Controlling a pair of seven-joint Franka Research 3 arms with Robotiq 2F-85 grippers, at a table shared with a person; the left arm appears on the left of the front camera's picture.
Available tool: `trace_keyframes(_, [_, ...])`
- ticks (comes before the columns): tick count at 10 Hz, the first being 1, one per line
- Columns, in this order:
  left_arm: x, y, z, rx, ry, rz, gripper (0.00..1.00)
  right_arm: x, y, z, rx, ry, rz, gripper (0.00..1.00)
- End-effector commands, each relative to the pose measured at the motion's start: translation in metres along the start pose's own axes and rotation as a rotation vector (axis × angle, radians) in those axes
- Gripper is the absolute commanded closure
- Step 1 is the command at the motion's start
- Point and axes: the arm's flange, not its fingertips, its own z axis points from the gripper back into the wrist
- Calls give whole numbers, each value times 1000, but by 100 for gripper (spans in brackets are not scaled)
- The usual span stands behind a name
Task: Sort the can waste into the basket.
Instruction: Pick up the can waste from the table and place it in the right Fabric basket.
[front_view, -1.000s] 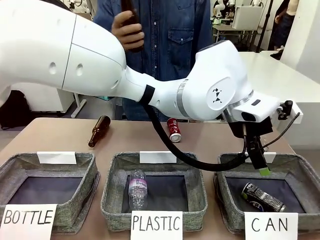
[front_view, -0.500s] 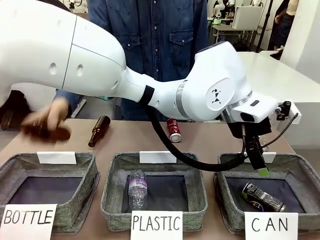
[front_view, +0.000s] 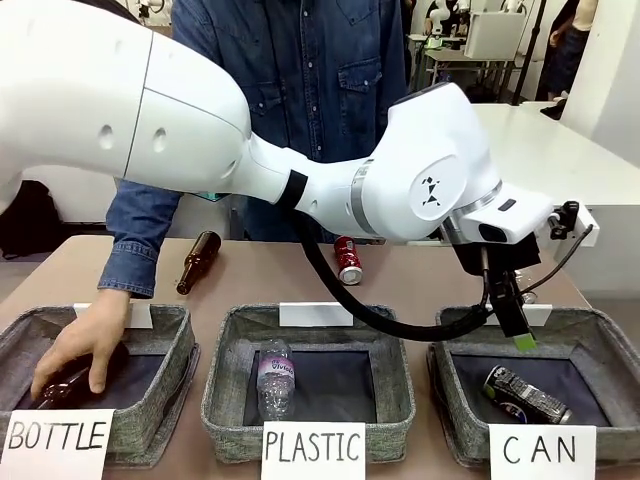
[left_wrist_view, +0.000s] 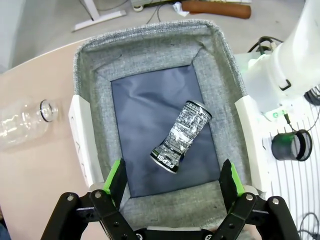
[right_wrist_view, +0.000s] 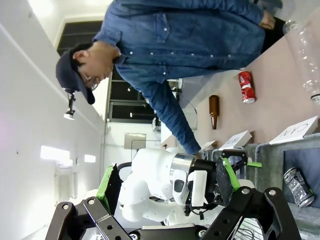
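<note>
Left gripper (front_view: 520, 328) hangs over the CAN basket (front_view: 590, 328), jaws spread wide, nothing between the pads, touching nothing. Dark dented can (left_wrist_view: 181, 136) lies on its side on the basket's lining, under the fingers. Red can (front_view: 348, 260) lies on the table (front_view: 270, 278), behind the PLASTIC basket (front_view: 225, 372). Right gripper (right_wrist_view: 169, 177): jaws wide, empty.

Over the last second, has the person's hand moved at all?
Yes. The person's hand has come from chest height down and to picture left, into the basket labelled BOTTLE, which has stayed put.
</note>
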Motion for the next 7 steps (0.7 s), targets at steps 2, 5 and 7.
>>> trace_keyframes(2, [-7, -7, 11, -17, 8, 38, 4, -3, 0, 1, 10, -1, 12, 0])
trace_keyframes(5, [-29, -25, 66, -21, 15, 55, 4, 0, 0, 0, 0, 0, 0, 0])
trace_keyframes(7, [-68, -41, 142, 67, -32, 179, 4, -7, 7, -19, -22, 80, 50, 0])
